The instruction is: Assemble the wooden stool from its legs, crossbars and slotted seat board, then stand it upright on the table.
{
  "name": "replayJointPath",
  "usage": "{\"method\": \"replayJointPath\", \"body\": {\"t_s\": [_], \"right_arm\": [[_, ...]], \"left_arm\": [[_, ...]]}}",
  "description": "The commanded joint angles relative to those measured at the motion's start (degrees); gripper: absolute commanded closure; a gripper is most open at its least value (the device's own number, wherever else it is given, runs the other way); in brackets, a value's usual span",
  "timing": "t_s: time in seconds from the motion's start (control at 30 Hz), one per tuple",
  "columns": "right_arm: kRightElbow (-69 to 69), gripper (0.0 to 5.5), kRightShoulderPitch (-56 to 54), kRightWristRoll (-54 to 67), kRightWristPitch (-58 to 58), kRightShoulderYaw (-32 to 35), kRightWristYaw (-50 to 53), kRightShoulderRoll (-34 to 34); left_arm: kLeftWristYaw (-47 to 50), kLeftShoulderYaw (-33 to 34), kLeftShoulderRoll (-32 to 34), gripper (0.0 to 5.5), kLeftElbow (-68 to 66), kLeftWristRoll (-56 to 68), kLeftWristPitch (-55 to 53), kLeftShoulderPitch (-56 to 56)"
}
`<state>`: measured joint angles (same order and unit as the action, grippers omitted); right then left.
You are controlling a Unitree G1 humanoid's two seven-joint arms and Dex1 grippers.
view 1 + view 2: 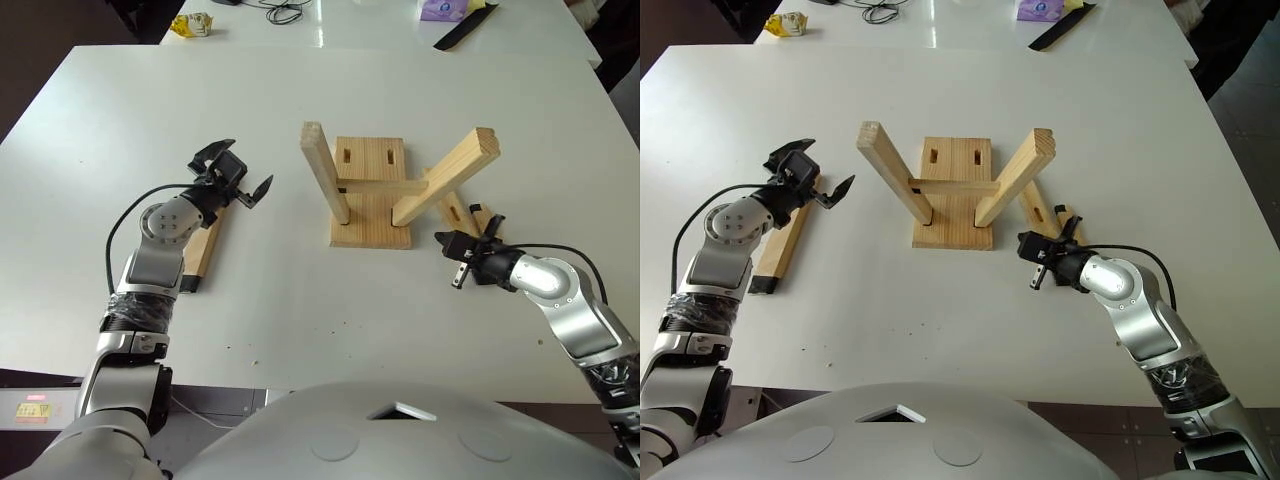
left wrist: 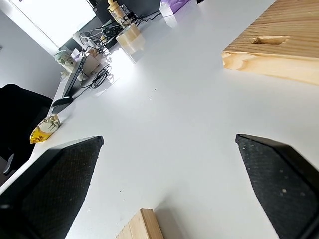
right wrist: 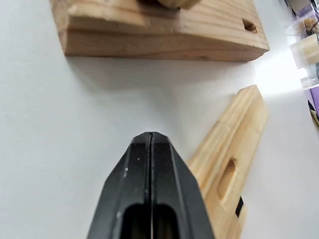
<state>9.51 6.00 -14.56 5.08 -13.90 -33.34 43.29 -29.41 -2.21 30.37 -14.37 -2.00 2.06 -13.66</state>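
Two legs (image 1: 326, 172) tilted upward (splayed apart)

Light fell bright and even over the white table (image 1: 300, 320) in the eye views. It was brightest toward the top of the frame, where a glossy sheen lay on the second table (image 1: 330, 30). The two mounted legs (image 1: 325, 170) threw only short, soft shadows on the seat board (image 1: 370, 232). In the right wrist view a blown-out white patch of glare sat on the table beside the loose leg (image 3: 224, 169), and a soft grey shadow lay under the board's edge. In the left wrist view the far background burned out to plain white, with glare on the tabletop before it.
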Motion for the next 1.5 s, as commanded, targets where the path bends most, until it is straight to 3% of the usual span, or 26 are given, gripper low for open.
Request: {"method": "replayJointPath", "body": {"t_s": [0.03, 0.27, 0.53, 0.73, 0.93, 1.5], "right_arm": [[-3.02, 5.50, 0.22, -1.88, -0.09, -0.16, -0.27, 0.41], [-2.61, 5.50, -0.51, -2.53, -0.09, -0.46, -0.44, -1.05], [-0.65, 5.50, -1.82, -3.74, 0.97, -2.73, -1.39, -3.29], [3.58, 5.50, -1.89, -3.98, 1.63, -3.93, -5.66, -1.79], [8.51, 5.50, -1.05, -4.24, 2.86, -4.46, -9.39, -0.37], [18.14, 5.50, 0.33, -1.39, 6.98, -5.49, -14.76, -1.52]], "left_arm": [[-0.16, 0.96, -2.55, 0.85, -0.06, 2.68, -3.49, -1.52], [-0.63, -0.03, -3.93, 2.06, 0.05, 2.74, -4.36, -2.07], [2.00, -5.13, -10.27, 2.06, -13.23, -2.29, 4.24, -13.07], [4.22, -6.58, -15.18, 2.06, -35.11, -4.89, 17.05, -26.00], [4.30, -8.18, -17.30, 2.06, -47.94, -7.67, 24.78, -34.35], [5.05, -19.26, -18.61, 2.06, -58.77, -22.41, 33.53, -35.53]]}}
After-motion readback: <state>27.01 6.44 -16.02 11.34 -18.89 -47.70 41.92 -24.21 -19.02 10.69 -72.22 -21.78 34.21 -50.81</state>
